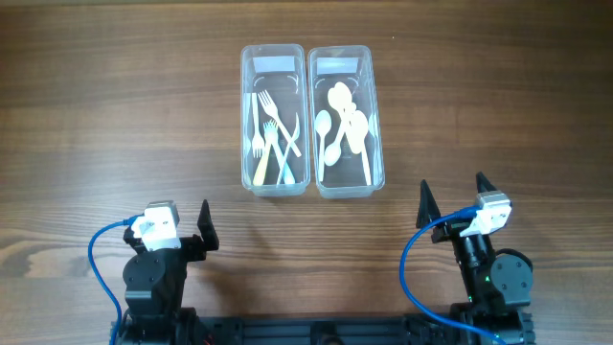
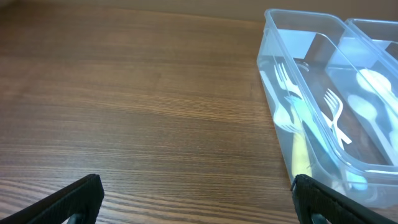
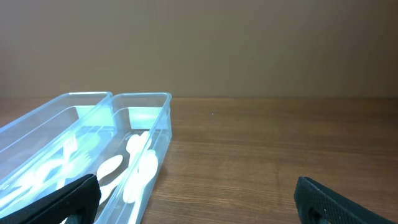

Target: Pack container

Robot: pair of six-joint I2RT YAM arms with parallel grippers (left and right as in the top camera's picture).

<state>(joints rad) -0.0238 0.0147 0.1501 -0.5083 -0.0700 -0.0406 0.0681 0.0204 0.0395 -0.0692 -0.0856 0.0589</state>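
Observation:
Two clear plastic containers stand side by side at the table's far middle. The left container [image 1: 245, 115] holds several plastic forks [image 1: 273, 134]. The right container [image 1: 375, 115] holds several plastic spoons [image 1: 345, 125]. My left gripper [image 1: 182, 225] is open and empty at the near left, well short of the containers. My right gripper [image 1: 452, 196] is open and empty at the near right. In the left wrist view the fork container [image 2: 273, 87] is at the right. In the right wrist view the spoon container [image 3: 163, 134] is at the left.
The wooden table [image 1: 115, 115] spreads around the containers. Blue cables [image 1: 96, 259] loop at both arm bases along the near edge.

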